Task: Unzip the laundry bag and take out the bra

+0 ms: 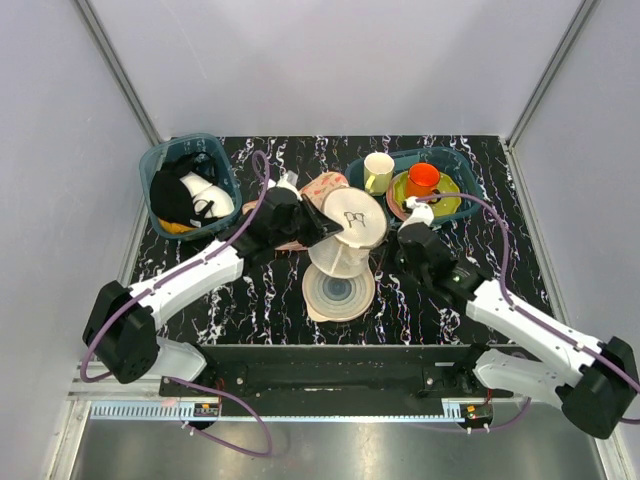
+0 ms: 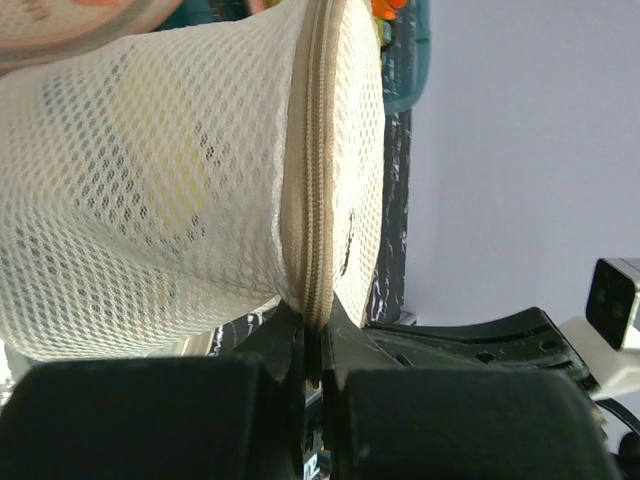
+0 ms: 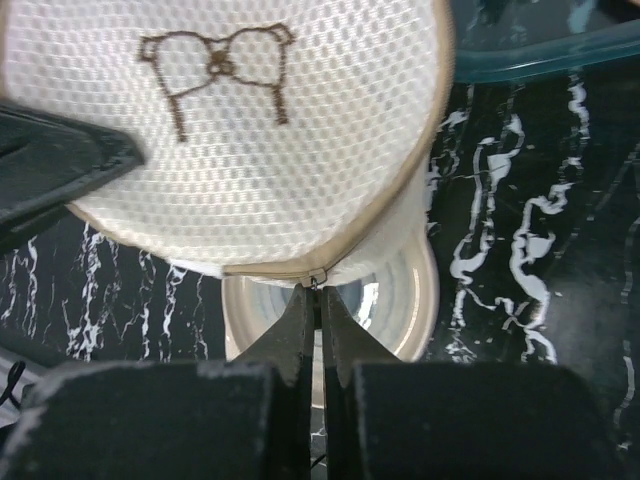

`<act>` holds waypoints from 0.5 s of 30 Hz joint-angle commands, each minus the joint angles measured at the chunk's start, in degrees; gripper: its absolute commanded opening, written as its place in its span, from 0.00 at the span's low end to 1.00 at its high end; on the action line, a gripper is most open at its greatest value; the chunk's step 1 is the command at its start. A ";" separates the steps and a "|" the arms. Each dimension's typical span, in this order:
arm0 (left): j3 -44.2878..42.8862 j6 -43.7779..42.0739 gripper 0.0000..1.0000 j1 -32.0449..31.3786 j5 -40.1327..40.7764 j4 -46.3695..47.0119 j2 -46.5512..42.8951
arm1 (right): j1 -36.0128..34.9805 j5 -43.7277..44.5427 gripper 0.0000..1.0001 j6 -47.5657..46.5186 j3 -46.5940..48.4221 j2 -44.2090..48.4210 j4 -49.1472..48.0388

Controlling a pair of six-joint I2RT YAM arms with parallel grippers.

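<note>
The laundry bag (image 1: 352, 222) is a white round mesh pouch with a black line drawing on its flat face, held up above the table between both arms. My left gripper (image 1: 305, 222) is shut on its zipper seam (image 2: 315, 180), with the jaws (image 2: 312, 325) pinching the tape. My right gripper (image 1: 390, 246) is shut on the small metal zipper pull (image 3: 318, 280) at the bag's lower edge (image 3: 230, 130). The zipper looks closed. A faint yellow shape, the bra (image 2: 165, 200), shows through the mesh inside the bag.
A pale ringed disc (image 1: 338, 290) lies under the bag. A pink patterned cloth (image 1: 320, 188) lies behind it. A teal basket (image 1: 160, 160) of clothes stands back left. A teal basket (image 1: 462, 165) with a yellow cup (image 1: 378, 172) and an orange cup (image 1: 422, 180) stands back right.
</note>
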State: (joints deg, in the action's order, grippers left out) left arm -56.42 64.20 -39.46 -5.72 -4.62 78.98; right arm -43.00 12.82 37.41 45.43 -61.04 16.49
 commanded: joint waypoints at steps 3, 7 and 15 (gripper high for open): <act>-5.71 -4.09 0.00 -0.17 -4.30 0.93 -0.14 | 4.58 7.48 0.00 -2.87 -3.85 8.91 7.23; -7.73 -6.01 0.00 -1.40 -7.01 0.84 2.65 | 8.46 7.22 0.00 -3.57 -4.65 14.70 12.93; -22.83 -11.98 0.00 -8.79 -12.30 -2.13 16.71 | 8.64 7.31 0.00 -1.29 -3.16 23.94 22.52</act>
State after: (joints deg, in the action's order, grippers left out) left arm -69.63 57.52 -45.19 -15.27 -6.55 89.89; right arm -34.96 16.51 35.81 41.50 -40.62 31.70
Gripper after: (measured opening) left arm 0.033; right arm 0.012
